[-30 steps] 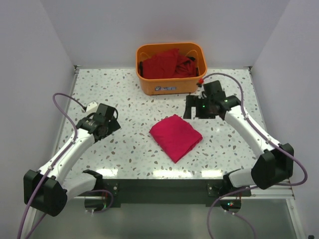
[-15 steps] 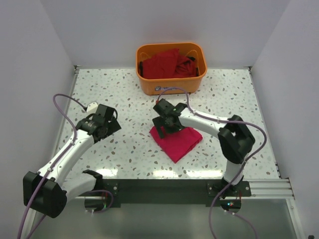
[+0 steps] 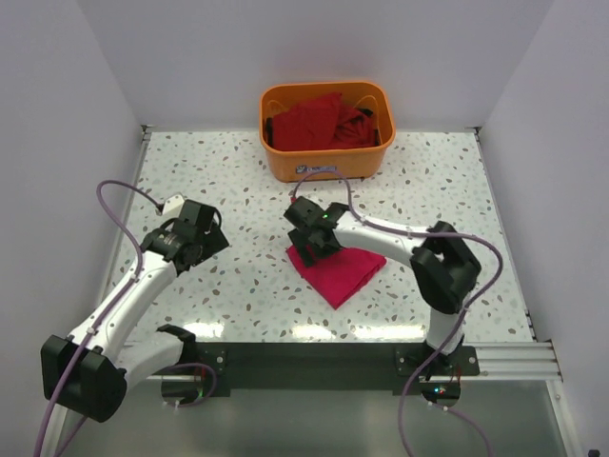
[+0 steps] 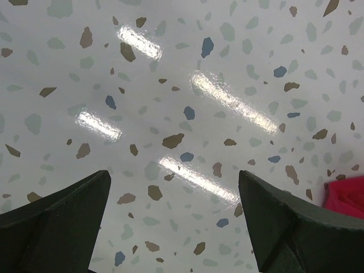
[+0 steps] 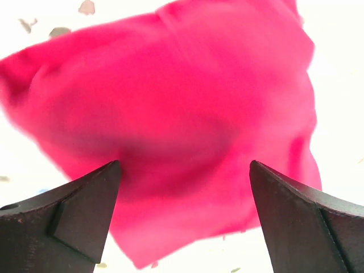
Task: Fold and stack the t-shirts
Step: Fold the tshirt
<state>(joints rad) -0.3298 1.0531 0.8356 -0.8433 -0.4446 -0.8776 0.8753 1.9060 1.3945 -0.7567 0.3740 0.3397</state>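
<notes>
Bench [image 3: 238,181]: glossy white top with coloured speckles; light glare streaks show in the left wrist view.
Room: plain pale walls [image 3: 190,57] on three sides.
Basket [image 3: 328,169]: orange, at the far edge, holding crumpled darker red t-shirts [image 3: 309,124].
Folded t-shirt [image 3: 347,271]: bright crimson, flat at mid-bench, apart from the basket.
Left claw [image 4: 173,173]: spread wide above bare bench, left of the folded shirt.
Right claw [image 5: 183,163]: spread wide over the shirt's far-left corner; whether it touches, I cannot tell.
Change: a second ago the right arm was out to the right of the basket; it has swung across to the shirt. The left arm has barely moved.
</notes>
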